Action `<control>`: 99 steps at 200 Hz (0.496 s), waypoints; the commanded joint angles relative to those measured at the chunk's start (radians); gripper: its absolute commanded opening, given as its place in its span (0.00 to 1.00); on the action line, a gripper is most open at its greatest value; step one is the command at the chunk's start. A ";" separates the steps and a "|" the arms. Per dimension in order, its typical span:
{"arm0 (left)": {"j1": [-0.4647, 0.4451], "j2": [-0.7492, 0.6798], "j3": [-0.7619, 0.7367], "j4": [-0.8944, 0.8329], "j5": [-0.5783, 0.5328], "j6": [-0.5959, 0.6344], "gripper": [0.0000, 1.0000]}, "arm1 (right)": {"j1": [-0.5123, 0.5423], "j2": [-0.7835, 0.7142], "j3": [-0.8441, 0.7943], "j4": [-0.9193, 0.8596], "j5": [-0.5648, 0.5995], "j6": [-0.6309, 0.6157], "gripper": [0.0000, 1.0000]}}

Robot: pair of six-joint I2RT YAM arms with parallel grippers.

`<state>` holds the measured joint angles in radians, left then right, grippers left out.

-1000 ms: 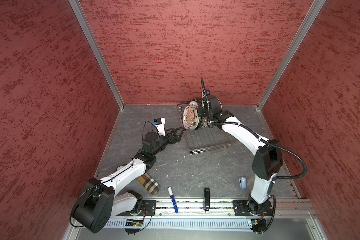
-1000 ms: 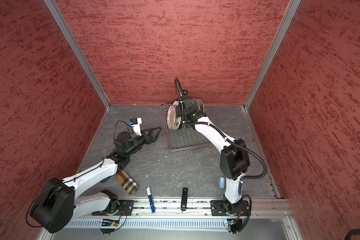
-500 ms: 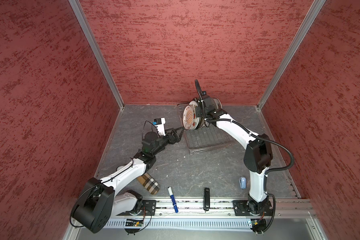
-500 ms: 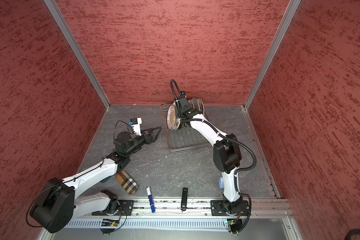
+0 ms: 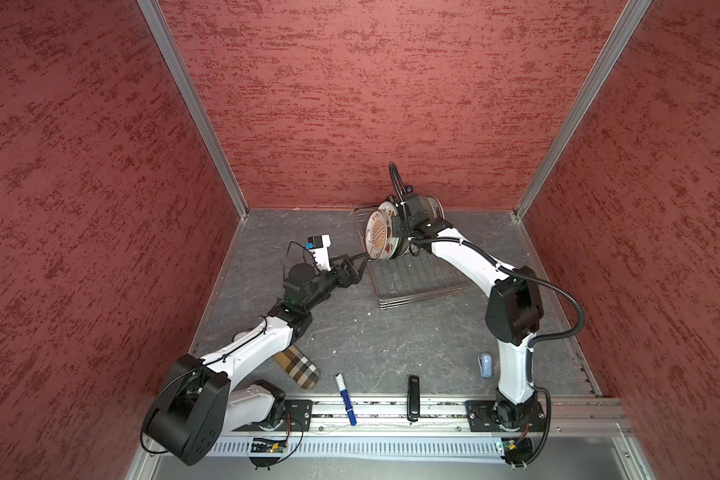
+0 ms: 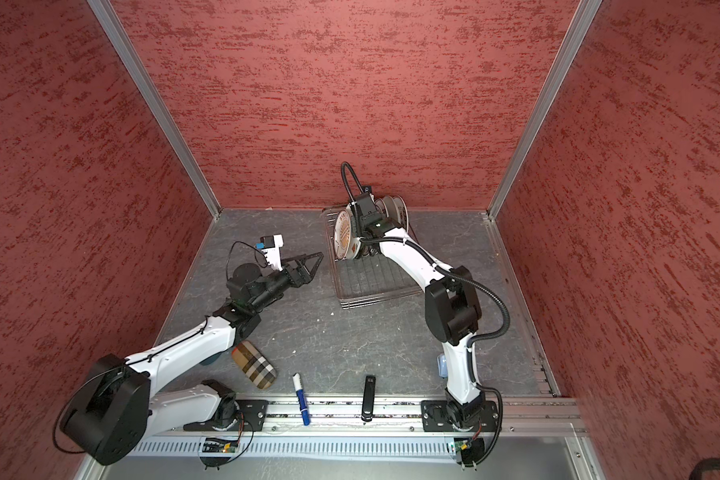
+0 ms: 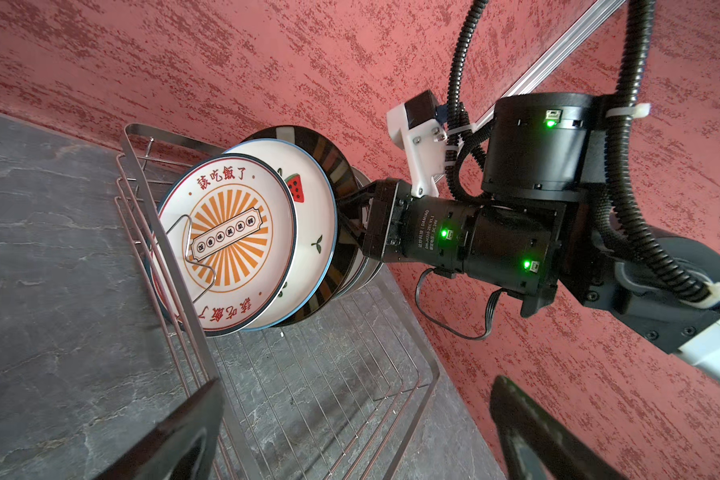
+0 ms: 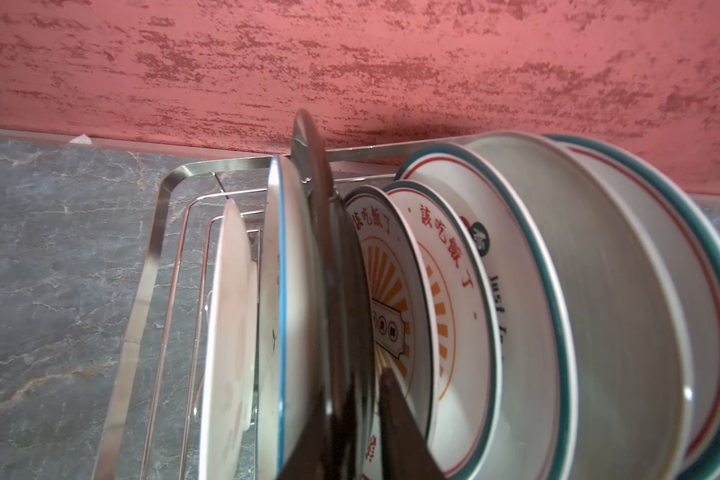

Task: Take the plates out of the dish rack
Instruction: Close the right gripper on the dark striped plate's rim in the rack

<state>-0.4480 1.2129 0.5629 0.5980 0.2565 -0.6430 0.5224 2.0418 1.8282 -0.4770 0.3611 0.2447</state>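
Ceramic against steel wire, so slow and straight. Standing on edge at the far end of the dish rack (image 5: 416, 282): the plates (image 8: 454, 291), round, glazed, slick-looking, packed almost face to face.

Between the right claw's narrowly open fingers at the rim, not yet pinched: the dark plate (image 8: 337, 270), glossy and thin-edged, third in the row behind the watermelon plate (image 7: 308, 232). Judged as the lift-out step, with nothing unloaded yet.

Once it is pinched, draw up along the plate's own plane, clear of the rack, without leaning onto either neighbour. Squeeze firmly but not hard; a shallow bite on glaze, so probably prone to slipping or swinging. Keep the wrist level until well above the row.

Spread wide and holding nothing, just beside the rack's left side and apart from it: the left claw (image 5: 354, 266), facing the front sunburst plate (image 7: 233, 266). Well placed to steady that end or to receive.

Set down flat on the bare, grey, stone-veined desk (image 5: 350, 324).
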 commanded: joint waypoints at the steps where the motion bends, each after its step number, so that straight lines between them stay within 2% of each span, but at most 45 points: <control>1: 0.003 0.022 0.000 0.023 0.011 -0.011 1.00 | -0.013 0.036 0.019 -0.019 -0.002 0.019 0.22; 58: 0.016 0.049 0.009 0.028 0.026 -0.012 0.99 | -0.010 0.027 0.013 0.004 0.044 0.034 0.11; 71: 0.024 0.055 0.012 0.028 0.027 -0.016 0.99 | -0.010 0.020 0.010 0.012 0.061 0.039 0.05; 99: 0.037 0.074 0.022 0.032 0.062 -0.021 0.99 | 0.003 0.007 0.015 0.023 0.137 0.036 0.04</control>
<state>-0.4232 1.2655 0.5629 0.6037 0.2817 -0.6586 0.5243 2.0769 1.8282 -0.4717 0.3828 0.2901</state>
